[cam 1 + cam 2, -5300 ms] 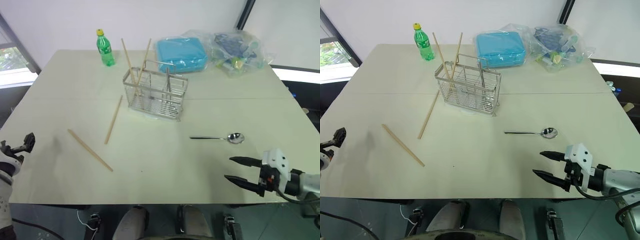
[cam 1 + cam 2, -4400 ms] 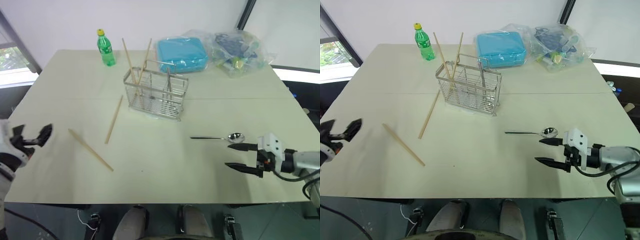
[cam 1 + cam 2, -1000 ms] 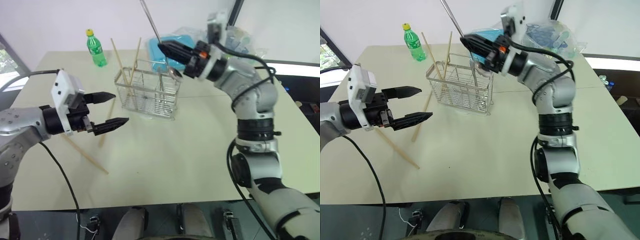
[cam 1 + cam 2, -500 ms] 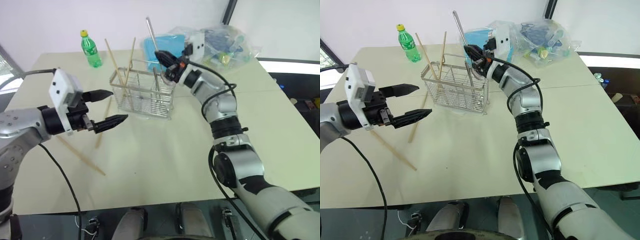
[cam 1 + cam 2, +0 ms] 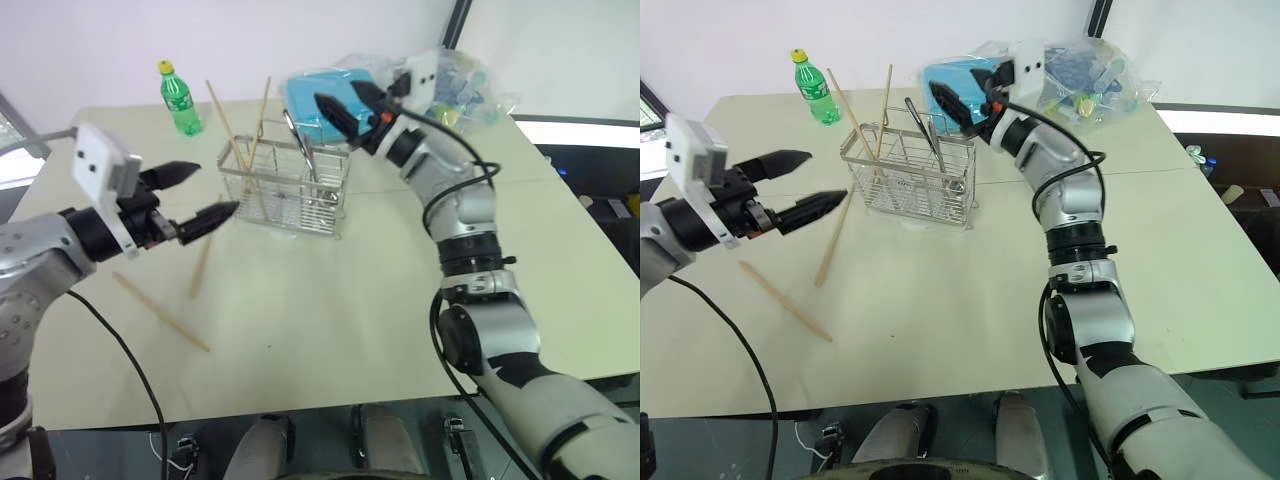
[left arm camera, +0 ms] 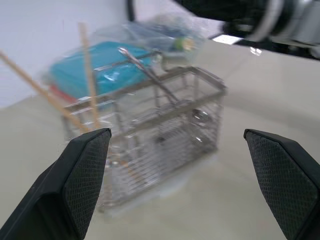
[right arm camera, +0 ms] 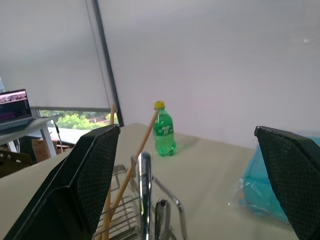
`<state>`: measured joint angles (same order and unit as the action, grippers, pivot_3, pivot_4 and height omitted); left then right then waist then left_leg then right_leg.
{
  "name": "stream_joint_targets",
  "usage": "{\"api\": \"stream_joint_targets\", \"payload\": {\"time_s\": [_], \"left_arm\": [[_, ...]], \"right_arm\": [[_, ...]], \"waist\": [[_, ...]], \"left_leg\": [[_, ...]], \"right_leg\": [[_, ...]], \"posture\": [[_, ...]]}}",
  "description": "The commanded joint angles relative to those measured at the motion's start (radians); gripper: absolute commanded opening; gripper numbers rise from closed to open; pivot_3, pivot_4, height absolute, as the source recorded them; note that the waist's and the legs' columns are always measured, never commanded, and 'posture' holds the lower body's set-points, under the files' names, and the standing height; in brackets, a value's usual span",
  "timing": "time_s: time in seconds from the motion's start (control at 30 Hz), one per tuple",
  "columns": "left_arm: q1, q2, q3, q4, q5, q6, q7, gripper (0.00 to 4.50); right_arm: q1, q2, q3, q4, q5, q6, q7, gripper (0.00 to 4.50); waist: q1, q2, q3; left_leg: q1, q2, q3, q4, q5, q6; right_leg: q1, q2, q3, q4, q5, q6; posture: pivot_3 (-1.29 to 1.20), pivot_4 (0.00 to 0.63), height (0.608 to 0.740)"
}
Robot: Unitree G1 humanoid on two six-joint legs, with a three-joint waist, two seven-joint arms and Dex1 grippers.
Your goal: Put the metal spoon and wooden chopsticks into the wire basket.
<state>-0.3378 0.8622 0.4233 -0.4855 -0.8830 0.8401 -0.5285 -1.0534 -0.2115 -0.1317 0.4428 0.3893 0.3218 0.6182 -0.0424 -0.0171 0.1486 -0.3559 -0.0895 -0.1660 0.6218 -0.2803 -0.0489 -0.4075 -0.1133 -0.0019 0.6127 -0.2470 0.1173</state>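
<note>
1. So, you have the metal spoon (image 5: 923, 128) in the wire basket (image 5: 908, 175), leaning handle-up, slim and shiny.
2. 2 wooden chopsticks (image 5: 854, 100) stand in the basket's left end; 2 more lie on the table (image 5: 970, 290), one (image 5: 832, 243) just left of the basket, one (image 5: 785, 300) nearer you.
3. Your right gripper (image 5: 970, 92) hangs wide open and empty above the basket.
4. Your left gripper (image 5: 800, 183), spread wide and empty, hovers left of the basket.
</note>
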Motion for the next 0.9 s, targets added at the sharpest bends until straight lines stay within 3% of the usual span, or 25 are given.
{"api": "stream_joint_targets", "payload": {"time_s": [0.03, 0.23, 0.37, 0.47, 0.6, 0.9], "left_arm": [[-0.059, -0.046, 0.116, 0.013, -0.04, 0.085, 0.234, 4.5], [-0.191, -0.271, 0.31, 0.068, -0.132, 0.406, 0.861, 4.5], [-0.27, -0.439, 0.42, 0.06, 0.0, 0.672, 1.114, 4.5], [-0.323, -0.556, 0.491, 0.067, 0.086, 0.77, 1.209, 4.5], [-0.352, -0.635, 0.515, 0.118, 0.172, 0.774, 1.285, 4.5], [-0.413, -0.653, 0.477, 0.299, 0.344, 0.774, 1.233, 4.5]], "right_arm": [[-0.036, -0.099, -0.004, -0.179, 0.089, 0.102, 0.132, 4.43], [0.15, -0.373, 0.089, -0.542, 0.285, 0.393, 0.465, 4.43], [0.364, -0.526, 0.15, -0.759, 0.33, 0.45, 0.589, 4.43], [0.451, -0.576, 0.168, -0.822, 0.344, 0.469, 0.613, 4.43], [0.493, -0.589, 0.196, -0.837, 0.341, 0.503, 0.594, 4.43], [0.563, -0.614, 0.201, -0.855, 0.339, 0.513, 0.574, 4.43]], "waist": [[0.001, 0.0, 0.0], [0.022, -0.007, -0.004], [0.035, -0.009, -0.005], [0.046, -0.01, -0.005], [0.055, -0.012, -0.006], [0.059, -0.014, -0.007]], "left_leg": [[0.0, 0.0, 0.0, 0.0, 0.0, 0.0], [0.001, 0.0, -0.001, 0.001, -0.003, 0.006], [0.0, -0.001, 0.0, 0.007, -0.006, 0.007], [-0.001, -0.001, 0.001, 0.01, -0.006, 0.007], [0.001, -0.001, 0.002, 0.009, -0.004, 0.002], [-0.001, -0.002, 0.002, 0.009, -0.002, -0.001]], "right_leg": [[0.0, 0.0, 0.0, 0.0, 0.0, 0.0], [0.002, 0.0, 0.0, -0.001, 0.0, 0.001], [0.003, 0.0, 0.0, -0.001, -0.001, 0.001], [0.003, -0.001, 0.0, 0.0, -0.001, 0.002], [0.003, 0.0, 0.0, 0.0, 0.0, 0.002], [0.003, -0.001, 0.0, -0.001, 0.0, 0.002]], "posture": [[0.0, 0.15, 0.725], [0.0, 0.15, 0.725], [0.0, 0.15, 0.725], [0.0, 0.15, 0.725], [0.0, 0.15, 0.725], [0.0, 0.15, 0.725]]}}
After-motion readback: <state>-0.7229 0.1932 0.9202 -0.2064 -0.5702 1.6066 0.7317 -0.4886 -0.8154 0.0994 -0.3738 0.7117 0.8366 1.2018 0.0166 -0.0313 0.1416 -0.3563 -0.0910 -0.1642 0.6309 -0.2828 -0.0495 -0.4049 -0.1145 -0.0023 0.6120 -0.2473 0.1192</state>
